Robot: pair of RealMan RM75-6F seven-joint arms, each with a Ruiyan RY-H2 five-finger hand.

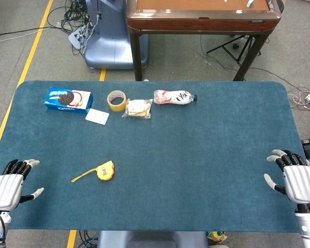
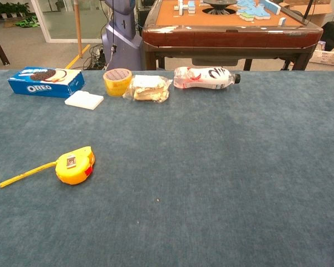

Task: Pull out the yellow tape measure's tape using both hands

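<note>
Head view shows both hands held above the near table corners, fingers spread and holding nothing: the left hand (image 1: pixel 9 190) and the right hand (image 1: pixel 298 182). The yellow plastic tape measure (image 1: pixel 106 170) lies on the blue felt table (image 1: pixel 196 155), nearer the left hand, with a short length of yellow tape (image 1: pixel 81 177) already sticking out toward the left. Likely trouble: the round case may skid on the felt if one hand pulls the tape before the other pins it, or the thin tape may slip from the fingers. Readable writing: "OREO" on the blue biscuit box (image 2: pixel 45 81).
</note>
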